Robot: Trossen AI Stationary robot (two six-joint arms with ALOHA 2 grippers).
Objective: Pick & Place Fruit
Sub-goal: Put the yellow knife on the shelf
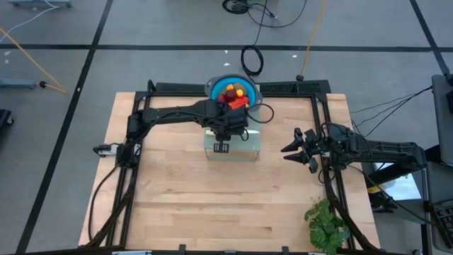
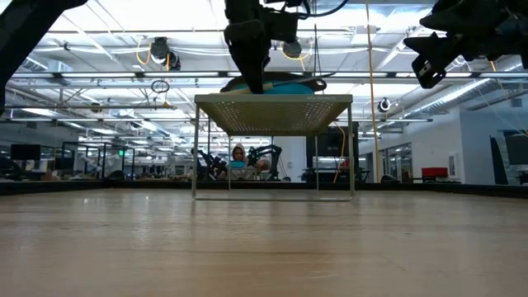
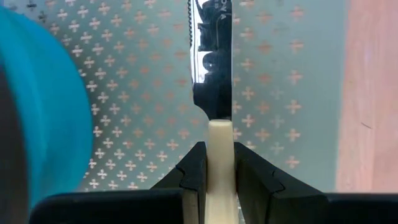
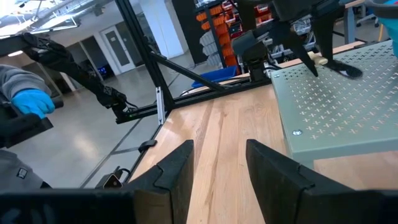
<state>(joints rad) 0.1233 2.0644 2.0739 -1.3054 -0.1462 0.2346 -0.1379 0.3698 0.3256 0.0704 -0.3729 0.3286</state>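
Observation:
The fruit [image 1: 233, 92], red, orange and yellow pieces, lies heaped in a blue bowl [image 1: 214, 84] at the table's far edge; the bowl's wall fills one side of the left wrist view [image 3: 43, 112]. My left gripper [image 3: 219, 152] stands over a pale green raised board [image 1: 244, 147] just in front of the bowl, shut on a slim pale-handled knife [image 3: 211, 62]. My right gripper [image 1: 296, 147] hovers open above the table's right part, away from the fruit. My left gripper pinches the knife's pale handle [image 3: 219, 134] between its two fingers [image 3: 194, 165], close to where the serrated blade begins. The fingers come from above, pointing down [image 2: 252, 62]. The blade runs to the right, level over the board; whether it touches the board, I cannot tell.
The board stands on thin legs [image 2: 195, 153] above the wooden table [image 1: 212, 205]. A green leafy bunch [image 1: 325, 223] lies at the near right corner. A black frame [image 1: 322, 106] rims the table. A person's blue-gloved hand [image 4: 31, 102] shows beyond the table.

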